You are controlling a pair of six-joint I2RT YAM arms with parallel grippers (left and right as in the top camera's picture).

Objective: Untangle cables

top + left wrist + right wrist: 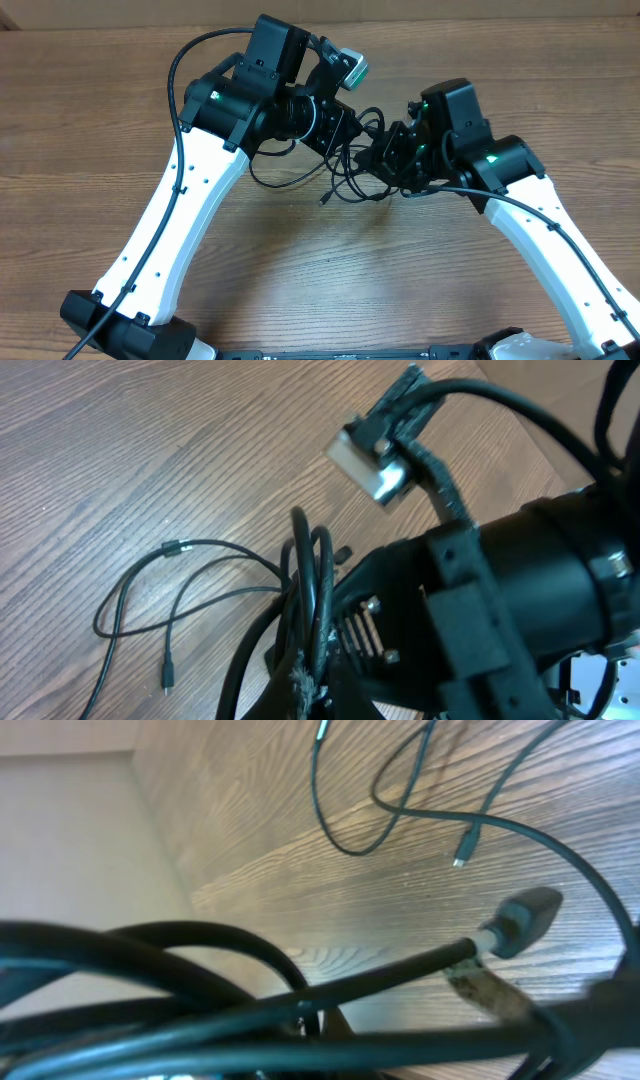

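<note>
Black cables run bunched between both arms. The left gripper is pinched tight on the bundle; the right gripper's grasp is hidden, I cannot tell.

Location assessed as a robotics laboratory or test bench. Evidence: two white-and-black jointed arms, the left arm and the right arm, are mounted at the near edge of a plain wood-grain surface. Green indicator lights are lit on their black joint housings. A small camera module sits on the left arm's wrist. Thin black cables lie between the arms. The right wrist view shows a bare beige wall bordering the surface.
</note>
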